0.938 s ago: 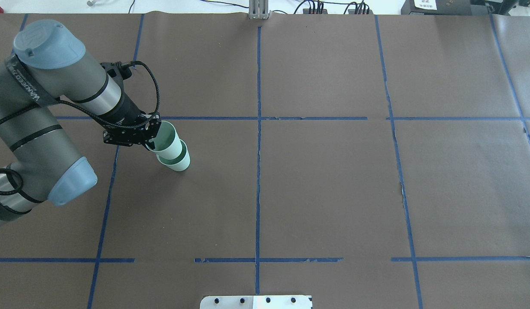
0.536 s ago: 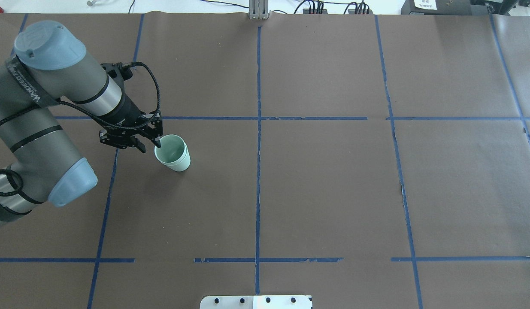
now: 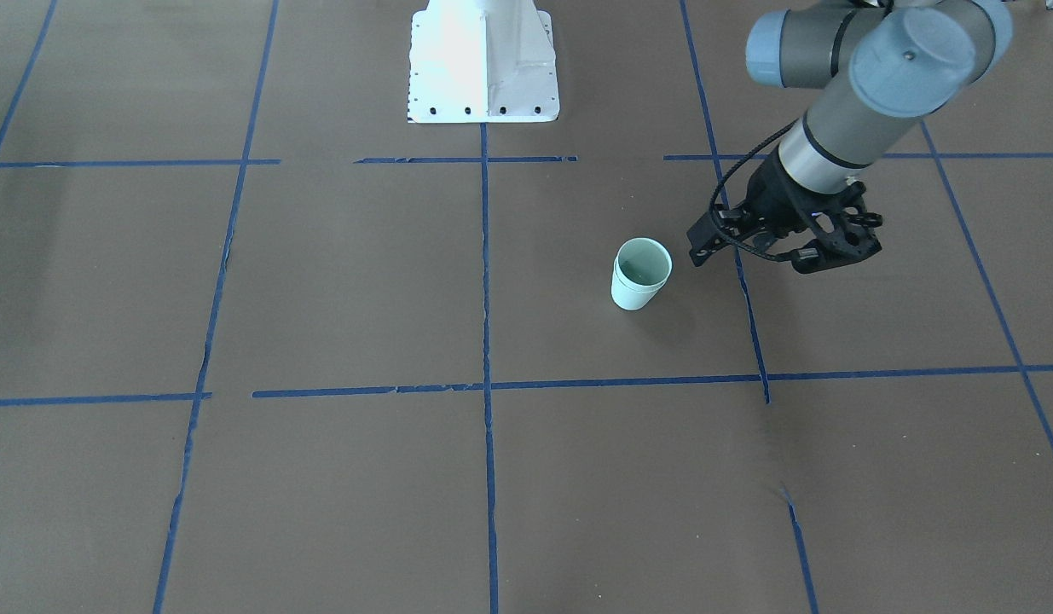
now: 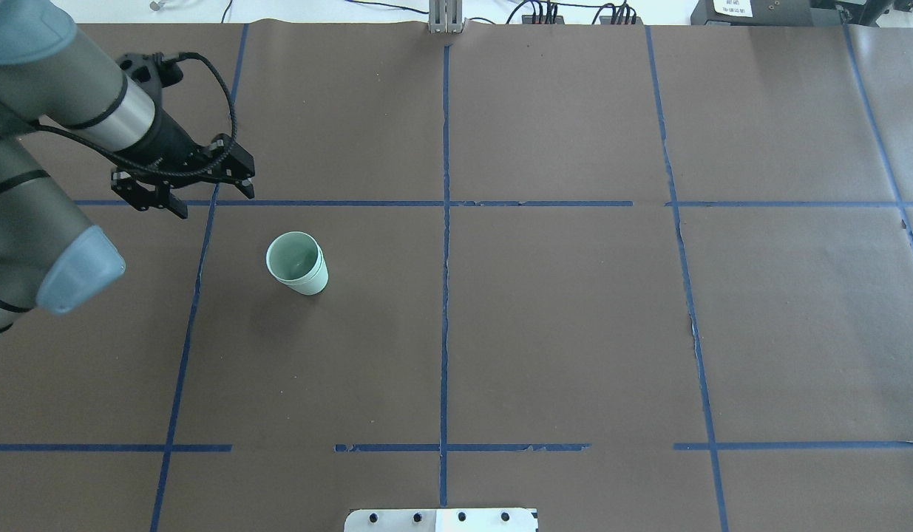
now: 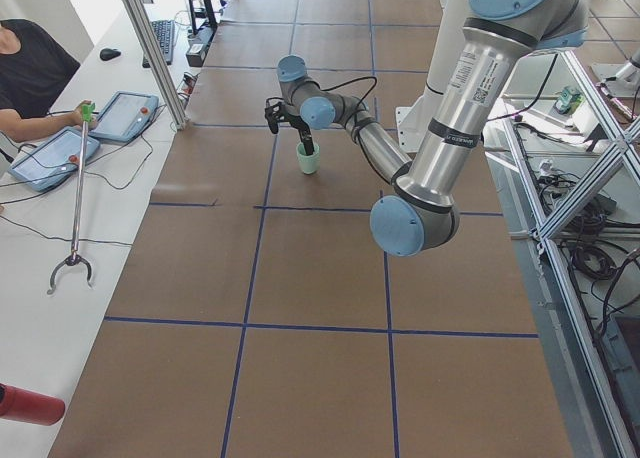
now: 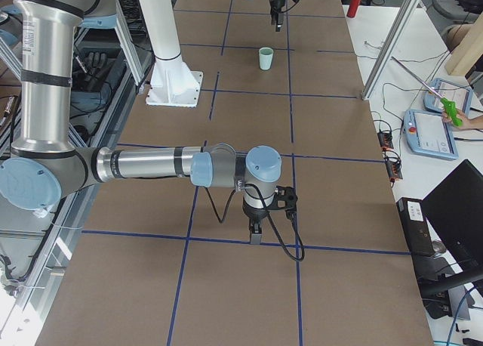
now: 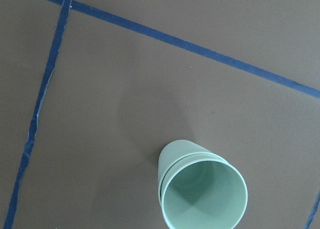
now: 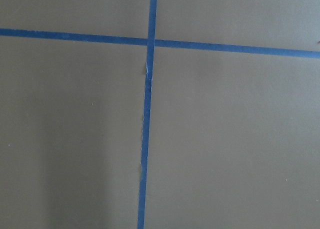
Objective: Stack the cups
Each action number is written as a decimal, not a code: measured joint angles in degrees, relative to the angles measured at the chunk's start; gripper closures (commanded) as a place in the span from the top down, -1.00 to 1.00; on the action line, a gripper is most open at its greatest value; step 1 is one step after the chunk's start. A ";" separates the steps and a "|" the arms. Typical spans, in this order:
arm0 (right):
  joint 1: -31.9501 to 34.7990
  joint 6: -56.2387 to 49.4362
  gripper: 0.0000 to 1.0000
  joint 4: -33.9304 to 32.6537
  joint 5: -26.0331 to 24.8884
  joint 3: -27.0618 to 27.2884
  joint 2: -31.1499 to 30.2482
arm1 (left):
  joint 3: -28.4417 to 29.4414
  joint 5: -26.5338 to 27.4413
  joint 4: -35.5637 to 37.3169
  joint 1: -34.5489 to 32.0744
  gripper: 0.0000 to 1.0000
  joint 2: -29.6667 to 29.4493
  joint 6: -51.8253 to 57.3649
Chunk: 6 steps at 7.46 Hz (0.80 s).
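Observation:
The two pale mint-green cups (image 4: 297, 264) stand upright on the brown table, one nested inside the other, left of the centre line. They also show in the front view (image 3: 639, 273), the left wrist view (image 7: 200, 189) and both side views (image 5: 308, 158) (image 6: 265, 58). My left gripper (image 4: 212, 199) is open and empty, raised and apart from the cups, behind and to the left of them; it also shows in the front view (image 3: 756, 256). My right gripper (image 6: 255, 233) points down at the table far from the cups; I cannot tell whether it is open or shut.
Blue tape lines (image 4: 445, 222) divide the brown table cover into squares. The white robot base plate (image 3: 483, 60) sits at the table's robot side. An operator with tablets (image 5: 110, 118) and a grabber stick (image 5: 78, 198) is beside the table.
My left gripper let go of the upper cup, which settled into the lower one. The gripper then lifted and moved back and to the left, away from the stack.

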 measured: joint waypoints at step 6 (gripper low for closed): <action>0.00 0.00 1.00 0.04 0.00 -0.02 0.00 | 9.82 -0.64 6.30 -24.94 1.00 7.11 53.23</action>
